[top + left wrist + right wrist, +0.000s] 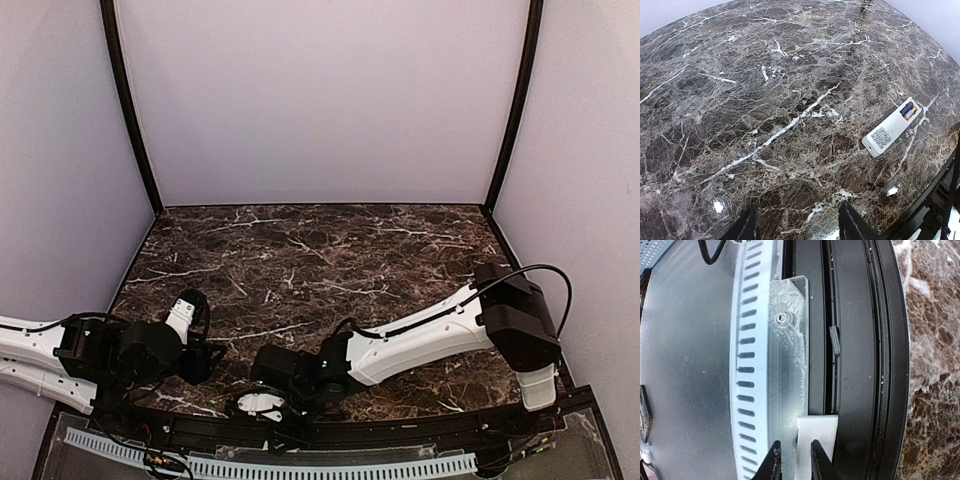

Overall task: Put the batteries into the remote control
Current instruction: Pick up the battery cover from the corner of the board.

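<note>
Left wrist view:
- The remote (891,128) lies back-up on the marble desk (765,100), set diagonally and close to the near edge.
- Labels: a black QR code (881,137) is printed on the end of the remote nearer the camera. No other writing on it can be read.
- The battery bay at the far end is uncovered. The batteries (908,110) sit in it, showing purple and orange wraps. Their print is too small to read.
- The left gripper (799,214) has its fingers (749,227) spread apart with nothing between them, only bare marble.
- The remote is ahead of this gripper and off to its right, well apart and not touching.

Right wrist view:
- The right gripper (796,446) is off the marble, over the black rail (855,365) at the near edge.
- Beside the rail are a slotted tray (747,355) and a clear plate (787,340) with one screw (781,317).
- The fingers stand close together with a narrow gap.
- A plain white strip (822,427) shows in that gap and behind one finger.
- I cannot tell whether the gripper is clamped on the strip or only above it.
- Remote and batteries are not in this view.

Top view:
- The right arm reaches left along the near edge.
- I cannot pick out the remote here.
</note>
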You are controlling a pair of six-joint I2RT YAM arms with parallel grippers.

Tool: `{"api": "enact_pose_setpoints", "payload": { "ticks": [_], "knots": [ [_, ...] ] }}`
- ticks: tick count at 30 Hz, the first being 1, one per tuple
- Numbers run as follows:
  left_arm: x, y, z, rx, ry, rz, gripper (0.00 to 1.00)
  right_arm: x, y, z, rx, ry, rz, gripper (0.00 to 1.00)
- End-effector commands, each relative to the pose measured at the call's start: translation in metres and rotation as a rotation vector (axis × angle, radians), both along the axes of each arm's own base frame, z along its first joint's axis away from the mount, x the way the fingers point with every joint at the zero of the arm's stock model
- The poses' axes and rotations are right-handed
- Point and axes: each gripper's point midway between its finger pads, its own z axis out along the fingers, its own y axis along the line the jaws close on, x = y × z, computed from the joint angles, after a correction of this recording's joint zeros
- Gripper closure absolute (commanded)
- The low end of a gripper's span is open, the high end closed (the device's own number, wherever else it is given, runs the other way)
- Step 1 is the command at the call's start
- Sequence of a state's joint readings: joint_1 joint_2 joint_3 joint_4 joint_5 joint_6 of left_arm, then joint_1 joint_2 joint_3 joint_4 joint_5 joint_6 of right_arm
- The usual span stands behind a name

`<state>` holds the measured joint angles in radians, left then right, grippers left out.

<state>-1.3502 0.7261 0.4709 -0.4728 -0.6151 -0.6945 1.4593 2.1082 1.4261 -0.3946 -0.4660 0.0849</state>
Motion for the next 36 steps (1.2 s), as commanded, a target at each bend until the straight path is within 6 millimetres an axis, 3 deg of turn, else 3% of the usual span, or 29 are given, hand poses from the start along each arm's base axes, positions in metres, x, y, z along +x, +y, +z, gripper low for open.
{"api": "enact_pose_setpoints", "payload": {
  "ticks": [1, 7, 10, 19, 27, 31, 36],
  "knots": [
    [0.003, 0.006, 0.004, 0.014, -0.002, 0.035, 0.47, 0.002, -0.002, -0.016, -0.052, -0.029, -0.024, 0.80],
    [0.001, 0.003, 0.003, 0.014, -0.001, 0.013, 0.47, -0.009, -0.006, -0.011, -0.045, -0.131, 0.019, 0.69],
    [0.001, 0.002, 0.005, 0.006, -0.004, 0.003, 0.47, -0.017, -0.005, -0.014, -0.046, -0.194, 0.040, 0.69],
    [0.000, 0.002, 0.007, -0.006, -0.004, -0.005, 0.47, -0.002, -0.002, -0.014, -0.054, -0.243, -0.016, 0.87],
    [-0.001, 0.000, 0.007, -0.006, -0.004, -0.011, 0.47, -0.001, -0.006, -0.010, -0.052, -0.233, -0.017, 1.00],
    [-0.001, -0.002, 0.009, -0.009, -0.010, -0.020, 0.47, 0.003, -0.003, 0.003, -0.021, -0.209, -0.039, 1.00],
    [0.000, -0.006, 0.013, -0.002, -0.021, -0.042, 0.47, 0.024, 0.002, 0.043, 0.077, -0.175, -0.121, 1.00]
  ]
}}
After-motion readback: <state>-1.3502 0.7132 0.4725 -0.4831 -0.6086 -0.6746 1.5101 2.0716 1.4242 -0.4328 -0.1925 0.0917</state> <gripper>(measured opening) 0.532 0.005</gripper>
